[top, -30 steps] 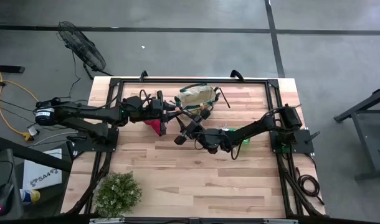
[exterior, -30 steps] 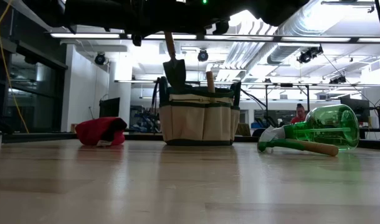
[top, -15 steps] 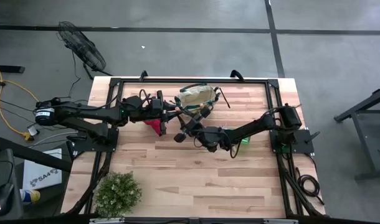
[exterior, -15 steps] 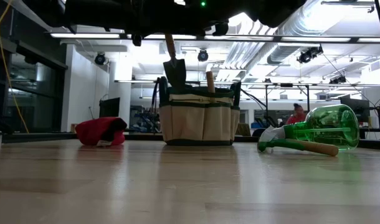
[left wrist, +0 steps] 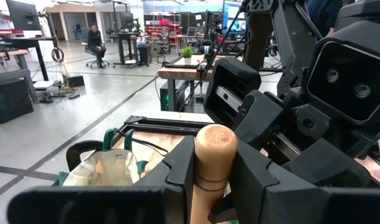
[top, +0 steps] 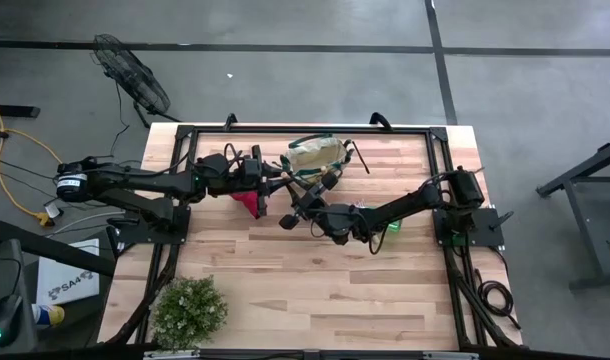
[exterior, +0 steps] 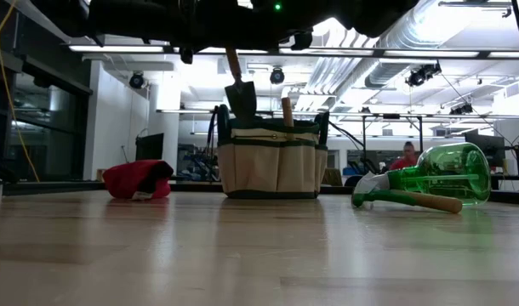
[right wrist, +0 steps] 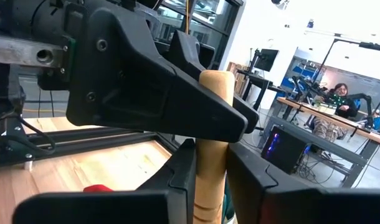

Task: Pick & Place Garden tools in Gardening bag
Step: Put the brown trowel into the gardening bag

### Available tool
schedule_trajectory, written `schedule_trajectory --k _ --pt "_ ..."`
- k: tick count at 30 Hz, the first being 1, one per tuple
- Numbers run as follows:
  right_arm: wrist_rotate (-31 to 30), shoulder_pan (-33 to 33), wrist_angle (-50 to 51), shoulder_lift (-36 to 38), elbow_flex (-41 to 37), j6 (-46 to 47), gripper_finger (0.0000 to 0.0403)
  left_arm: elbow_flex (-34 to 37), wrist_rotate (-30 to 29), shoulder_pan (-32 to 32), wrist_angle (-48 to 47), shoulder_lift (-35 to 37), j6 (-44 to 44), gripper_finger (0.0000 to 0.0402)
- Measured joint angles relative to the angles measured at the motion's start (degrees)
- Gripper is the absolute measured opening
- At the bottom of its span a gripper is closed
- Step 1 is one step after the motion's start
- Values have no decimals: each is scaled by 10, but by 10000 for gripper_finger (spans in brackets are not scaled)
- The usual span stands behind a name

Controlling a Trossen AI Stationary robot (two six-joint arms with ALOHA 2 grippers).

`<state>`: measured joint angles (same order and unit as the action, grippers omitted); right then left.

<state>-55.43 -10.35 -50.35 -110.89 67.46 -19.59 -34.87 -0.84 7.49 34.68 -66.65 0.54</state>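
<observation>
Both pincers met over the surface (top: 315, 290) just in front of the gardening bag (top: 316, 154). The left pincer (left wrist: 210, 180) was pinching the wooden handle of a trowel (exterior: 238, 93), fingers (left wrist: 180, 171) pressed on either side of the rounded handle end. The right pincer (right wrist: 209, 171) was clamped on the same wooden handle (right wrist: 213, 137), its fingers (right wrist: 180, 174) flanking the shaft, with the left pincer's body right against it. So both were gripping one tool at once. In the low view the trowel hung blade-down, handle tilted slightly, dark blade at the bag's near-left rim; can't tell whether the tip was inside the bag or just in front of it. Bag stood upright at the far middle of the surface, with another wooden handle (exterior: 287, 110) sticking up out of it. Green sprayer (exterior: 438, 174) lay on its side on the right part of the surface, with a wooden-handled tool (exterior: 425, 201) lying right against its front, touching or nearly so. A crumpled red cloth or glove (top: 248, 201) lay left of the bag, under the left arm, apart from the bag. Bushy plant (top: 188, 311) sat at the near-left corner, well apart from everything else. People were seated in the room beyond, one in each wrist view.
</observation>
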Motion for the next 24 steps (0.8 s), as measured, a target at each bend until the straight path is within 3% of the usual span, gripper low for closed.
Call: schedule_trajectory --k 3,11,24 --pt "-1 0 1 0 0 -2 51 0 3 0 -1 0 -2 72" --pt "-22 0 4 0 0 -18 51 0 5 0 -12 0 -1 158" --pt "-79 -6 17 1 0 -46 51 0 3 0 -60 34 -32 170"
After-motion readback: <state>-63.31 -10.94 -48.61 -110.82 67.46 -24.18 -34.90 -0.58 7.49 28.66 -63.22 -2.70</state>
